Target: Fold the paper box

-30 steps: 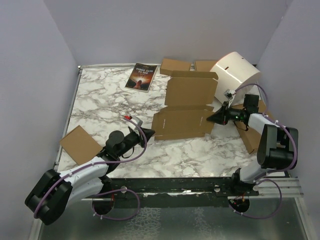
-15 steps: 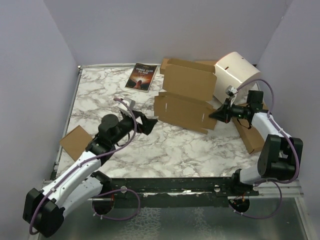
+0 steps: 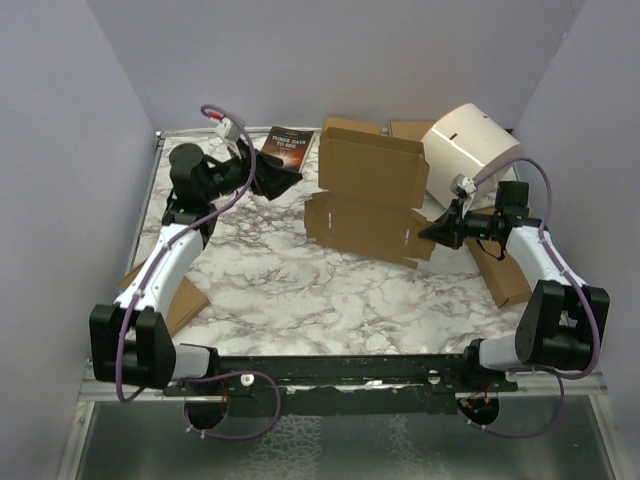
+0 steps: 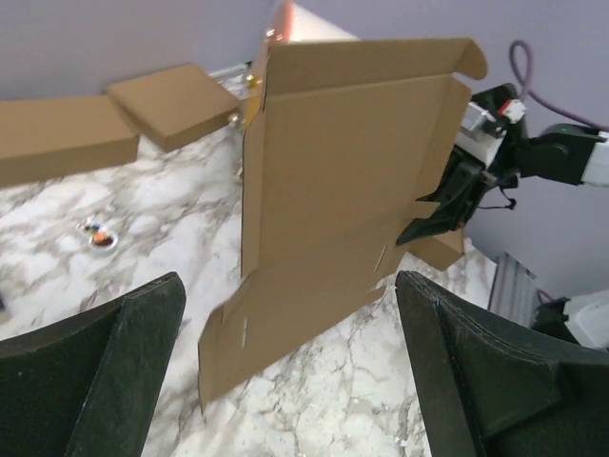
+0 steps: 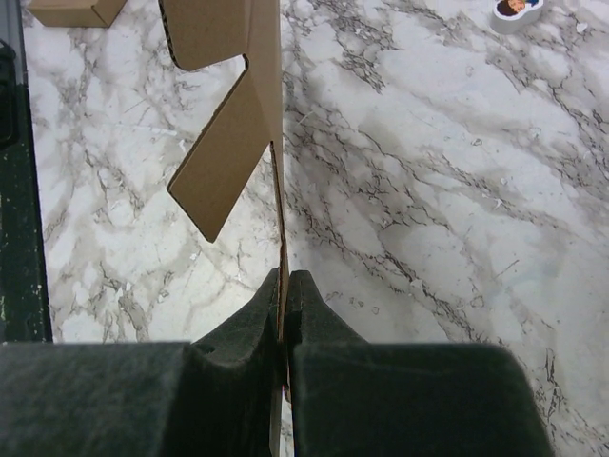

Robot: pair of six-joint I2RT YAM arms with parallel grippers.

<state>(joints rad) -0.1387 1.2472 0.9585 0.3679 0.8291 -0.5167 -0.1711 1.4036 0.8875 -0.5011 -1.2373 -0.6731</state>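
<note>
- While the right claw (image 3: 432, 232) pinches the right edge of the box (image 3: 365, 225), its jaws are pressed together on the thin cardboard, which the right wrist view shows edge-on between them.
- The box is an unfolded brown sheet held up over the middle of the marble table (image 3: 330, 300), toward the far side.
- It is bent along a crease: the near panel slopes down toward the left, and the far panel stands steeper behind it, with a tab curling over at its top right corner.
- One flap hangs out at an angle from the sheet just beyond the right claw.
- Whether the sheet's lower left corner touches the table, I cannot tell.
- The left claw (image 3: 278, 180) is spread wide and holds nothing; it hovers at the far left, just beside the box's left edge but apart from it, facing the sheet.
- A book (image 3: 292, 145) lies flat by the far wall, partly hidden by the left claw.
- A white curved roll (image 3: 470, 140) stands behind the box's right end.
- A small carton (image 3: 345, 127) sits at the far wall behind the sheet.
- Another carton (image 3: 503, 280) lies flat at the right edge, under the right arm.
- A flat cardboard piece (image 3: 190, 300) lies near left, partly under the left arm.
</note>
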